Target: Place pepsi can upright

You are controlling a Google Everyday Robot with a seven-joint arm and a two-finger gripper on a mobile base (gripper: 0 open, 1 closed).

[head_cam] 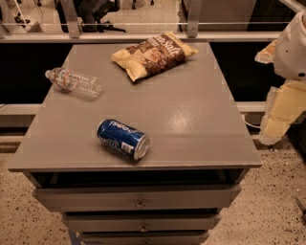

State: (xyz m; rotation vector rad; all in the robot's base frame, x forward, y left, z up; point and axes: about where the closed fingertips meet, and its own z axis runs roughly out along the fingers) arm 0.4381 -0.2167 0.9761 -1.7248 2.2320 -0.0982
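The pepsi can (pixel 123 139) lies on its side near the front-left of the grey cabinet top (pixel 191 110), well apart from the gripper (pixel 281 112) hanging beyond the right edge, and that gripper is spread.

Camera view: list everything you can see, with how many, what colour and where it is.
pepsi can: one, blue with silver ends, lying on its side near the front of the table top
water bottle: one, clear plastic, lying on its side at the left rear of the top
chip bag: one, yellow and brown, lying flat at the rear middle
table: one, grey, centre of the view
drawers: at least three, grey, stacked under the top
chair: one, dark, on the floor beyond the table, partly cut off
arm: one, white, at the right edge
tool: one, pale yellow, beside the table's right side, away from the can
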